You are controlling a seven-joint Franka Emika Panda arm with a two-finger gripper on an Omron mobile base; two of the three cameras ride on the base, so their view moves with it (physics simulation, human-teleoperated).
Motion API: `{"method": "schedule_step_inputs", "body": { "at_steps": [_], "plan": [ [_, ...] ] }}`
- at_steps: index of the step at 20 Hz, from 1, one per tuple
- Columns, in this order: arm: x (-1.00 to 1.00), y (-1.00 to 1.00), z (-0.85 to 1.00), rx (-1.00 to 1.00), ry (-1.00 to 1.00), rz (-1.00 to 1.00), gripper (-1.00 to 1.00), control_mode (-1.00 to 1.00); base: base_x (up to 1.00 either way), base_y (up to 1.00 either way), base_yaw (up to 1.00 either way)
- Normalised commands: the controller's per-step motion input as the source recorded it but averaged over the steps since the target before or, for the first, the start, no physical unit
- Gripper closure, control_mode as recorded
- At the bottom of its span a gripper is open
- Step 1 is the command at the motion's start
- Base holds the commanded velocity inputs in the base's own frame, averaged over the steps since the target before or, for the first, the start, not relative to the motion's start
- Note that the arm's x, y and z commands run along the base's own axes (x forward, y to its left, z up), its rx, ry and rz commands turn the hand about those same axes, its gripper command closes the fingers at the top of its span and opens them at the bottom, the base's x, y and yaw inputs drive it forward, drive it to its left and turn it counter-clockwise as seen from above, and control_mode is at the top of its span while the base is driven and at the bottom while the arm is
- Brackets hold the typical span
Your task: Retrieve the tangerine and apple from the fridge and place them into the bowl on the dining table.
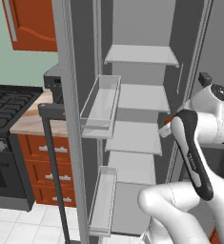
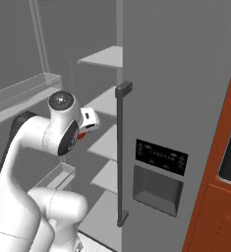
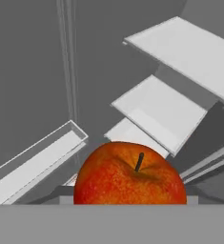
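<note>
Inspector: Which step is the robot at?

Assessor: The apple fetch. In the hand view the apple [image 3: 130, 174] sits low centre, stem up, right at the gripper, and the jaws look clamped on it. In the left base view a sliver of red shows at the gripper [image 1: 166, 125], right of centre, in front of the fridge [image 1: 137, 109] shelves. The right base view shows the same at left of centre, beside the closed door's handle [image 2: 120, 152].

Inspector: And the shelves?

Assessor: The white shelves [image 3: 161, 112] in the upper right of the hand view carry nothing visible.

Inspector: What does the next move call for?

Assessor: By his reckoning, drawing the arm back clear of the open door's bins [image 1: 101, 102], then driving the base to the table and bowl
</note>
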Motion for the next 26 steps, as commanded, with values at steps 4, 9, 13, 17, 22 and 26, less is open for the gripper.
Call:
{"method": "schedule_step_inputs", "body": {
  "at_steps": [4, 9, 13, 17, 22, 26],
  "plan": [
    [-0.98, 0.00, -0.09, 0.10, 0.00, -0.03, 1.00, -1.00, 0.00, 0.00, 0.00],
    [-0.91, -0.03, 0.14, 0.04, 0.00, -0.03, 1.00, -1.00, 0.00, 0.00, 0.00],
    [-0.65, -0.01, 0.39, 0.03, 0.03, 0.00, 1.00, -1.00, 0.00, 0.00, 0.00],
    [-0.42, 0.00, 0.08, 0.01, 0.02, 0.00, 1.00, 1.00, -0.17, 0.00, 0.00],
    [0.00, 0.00, 0.00, 0.00, 0.00, 0.00, 1.00, 1.00, -0.88, 0.08, 0.05],
    [0.00, 0.00, 0.00, 0.00, 0.00, 0.00, 1.00, 1.00, -0.71, 0.29, 0.21]
  ]
}}
